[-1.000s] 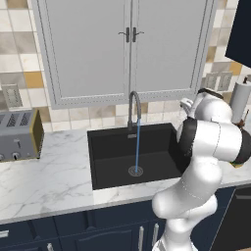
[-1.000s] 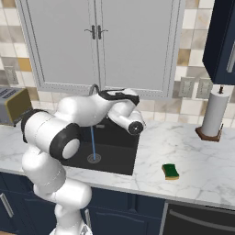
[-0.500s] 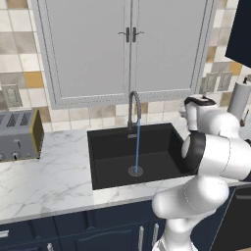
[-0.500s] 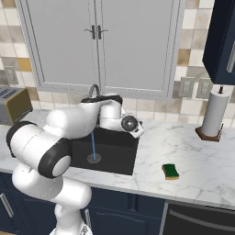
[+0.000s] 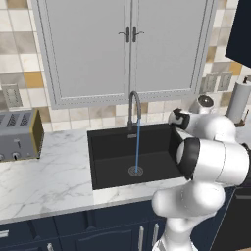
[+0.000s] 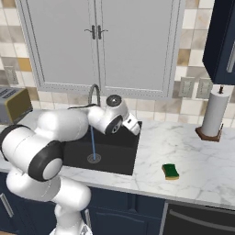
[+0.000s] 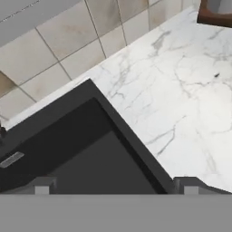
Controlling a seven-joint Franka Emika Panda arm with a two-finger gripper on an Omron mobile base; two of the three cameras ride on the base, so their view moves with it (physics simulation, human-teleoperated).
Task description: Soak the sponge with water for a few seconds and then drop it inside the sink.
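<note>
Rightward, sponge (image 6: 171, 171) on counter, water (image 5: 137, 147) into sink (image 5: 110, 162)

Toaster (image 5: 18, 135) left — paper-towel roll (image 6: 215, 112) right

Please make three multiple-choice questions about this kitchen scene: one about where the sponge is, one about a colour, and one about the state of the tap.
1. Where is the sponge?
A. inside the sink
B. on the counter right of the sink
C. in the gripper

2. What colour is the sink?
A. black
B. white
C. silver

3. What is the state of the tap?
A. off
B. running
C. hidden

Answers:
1. B, the sponge lies flat on the marble counter, apart from the sink, and the open gripper is empty.
2. A, the basin is matte black, set in white marble.
3. B, a thin blue stream of water falls from the spout to the drain.
</note>
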